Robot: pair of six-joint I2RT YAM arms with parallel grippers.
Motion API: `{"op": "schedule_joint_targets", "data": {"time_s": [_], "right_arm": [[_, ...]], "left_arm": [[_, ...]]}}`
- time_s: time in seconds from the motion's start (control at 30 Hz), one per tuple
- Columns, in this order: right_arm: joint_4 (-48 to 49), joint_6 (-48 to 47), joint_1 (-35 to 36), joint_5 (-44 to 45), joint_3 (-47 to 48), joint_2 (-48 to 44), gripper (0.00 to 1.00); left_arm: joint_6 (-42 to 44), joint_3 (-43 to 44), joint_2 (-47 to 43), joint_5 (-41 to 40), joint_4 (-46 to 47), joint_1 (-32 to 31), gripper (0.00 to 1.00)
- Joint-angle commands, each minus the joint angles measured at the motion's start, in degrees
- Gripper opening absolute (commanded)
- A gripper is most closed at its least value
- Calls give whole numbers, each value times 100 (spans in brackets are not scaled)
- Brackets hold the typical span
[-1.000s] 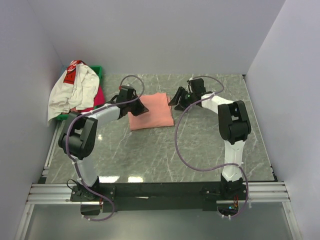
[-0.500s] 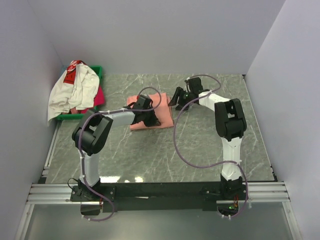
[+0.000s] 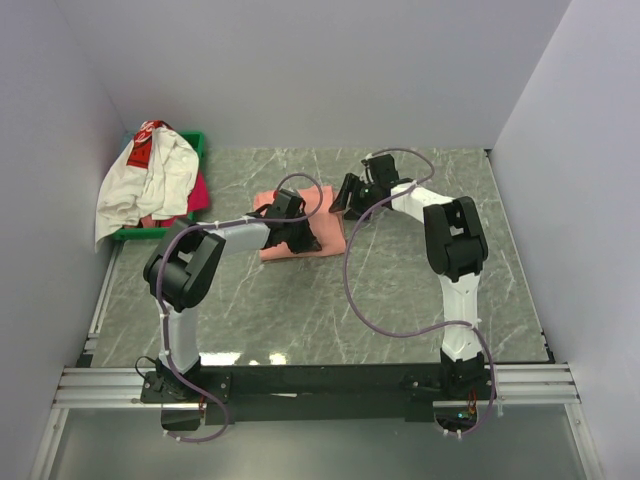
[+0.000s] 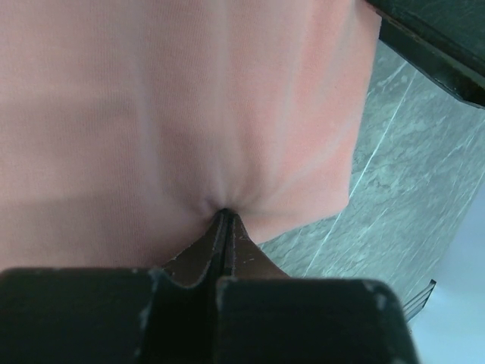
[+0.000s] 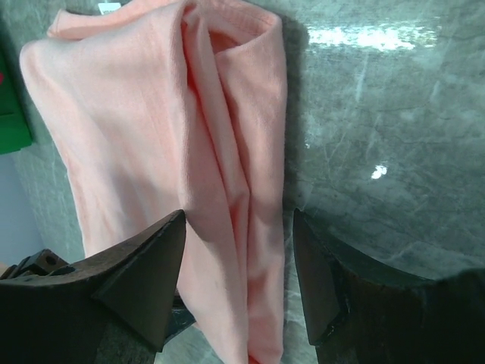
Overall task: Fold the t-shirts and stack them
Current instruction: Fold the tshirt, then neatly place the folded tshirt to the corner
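The fold of the salmon-pink t-shirt [image 3: 332,225] is looking nearly finished: it is lying as a compact rectangle near the middle of the table [image 3: 400,290], and the arms seem to be tidying it. The left gripper [image 4: 222,216] is pressing down on the cloth with its jaws closed, creases radiating from the tips; whether a pinch of fabric is caught between them I cannot tell. The right gripper [image 5: 239,220] is hovering with jaws apart, straddling the shirt's rolled right-hand edge without clamping it. The next move is probably calling for that edge to be flattened or tucked while the left arm is pinning the bundle, then for a fresh shirt to be fetched. The white t-shirt [image 3: 150,185] with a red patch is lying crumpled over the green tray [image 3: 195,140] at the far left, the magenta-pink t-shirt [image 3: 198,192] showing beneath it. The table is showing a glossy grey marble pattern, pale walls [image 3: 300,70] are enclosing it on three sides, and an aluminium rail [image 3: 100,385] is running along the near edge.
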Motion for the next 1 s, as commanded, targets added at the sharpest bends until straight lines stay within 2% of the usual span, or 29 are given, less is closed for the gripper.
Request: {"op": "schedule_joint_targets", "data": {"time_s": [0.0,0.07,0.17,0.4,0.53,0.77,0.87,0.97], "right_arm": [[196,77,15,-232,44,123,66],[477,173,23,-634,-112,132,66],[654,192,32,-743,-158,114,66],[-680,-160,76,582,412,307,66],[-1233,-344,243,1022,870,553,66],[-1350,-309,384,1015,1099,703,62],[-1525,-327,419,980,1239,773,56],[-1657,-327,445,1041,1293,791,37]], "left_arm": [[153,77,-107,-110,-210,-27,1],[135,86,-98,-75,-202,-36,1],[153,94,-89,-83,-219,-27,1],[161,156,-98,-66,-245,-36,1],[153,200,-106,-57,-272,-27,1],[196,331,-168,-75,-403,-27,1],[205,393,-229,-66,-439,-27,1],[240,498,-308,-92,-526,-36,1]]}}
